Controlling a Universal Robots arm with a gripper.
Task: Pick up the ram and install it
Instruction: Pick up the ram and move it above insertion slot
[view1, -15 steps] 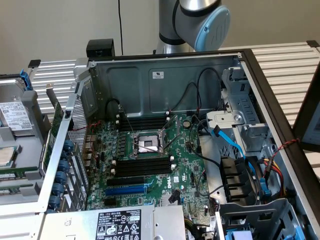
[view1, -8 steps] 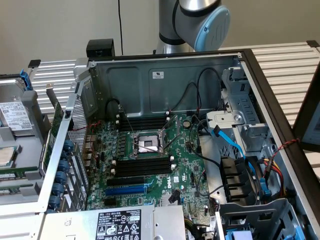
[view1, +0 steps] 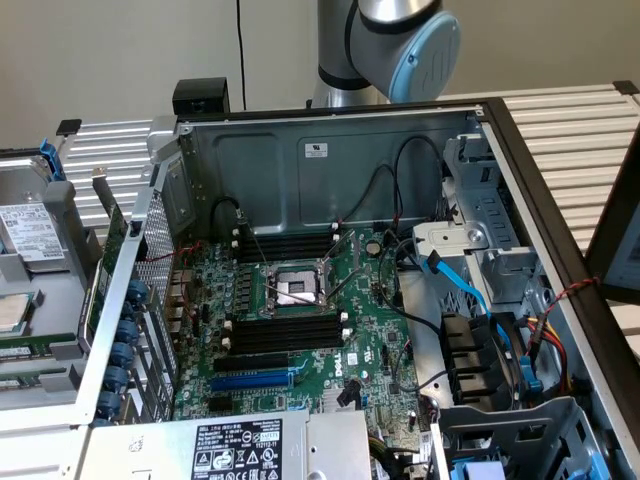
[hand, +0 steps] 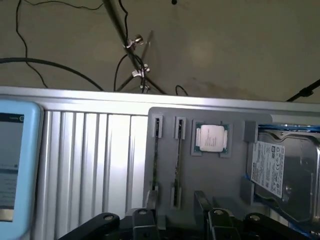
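Observation:
Two thin dark ram sticks stand on edge in holders of a grey tray (hand: 220, 175): one ram (hand: 177, 160) and a second ram (hand: 157, 160) beside it. My gripper (hand: 176, 212) hangs over the tray's near end, open. One black finger (hand: 150, 210) and the other finger (hand: 204, 207) stand on either side of the first stick's end without touching it. In the exterior view the open computer case (view1: 480, 130) shows the motherboard (view1: 370, 330) with black memory slots (view1: 285, 330) beside the processor socket (view1: 290, 290).
A processor (hand: 211, 137) and a hard drive (hand: 282, 170) also lie in the tray. A light-blue device (hand: 15, 160) rests on the slatted aluminium table (hand: 95, 150). Cables (view1: 470, 300) and drive cages crowd the case on the exterior view's right.

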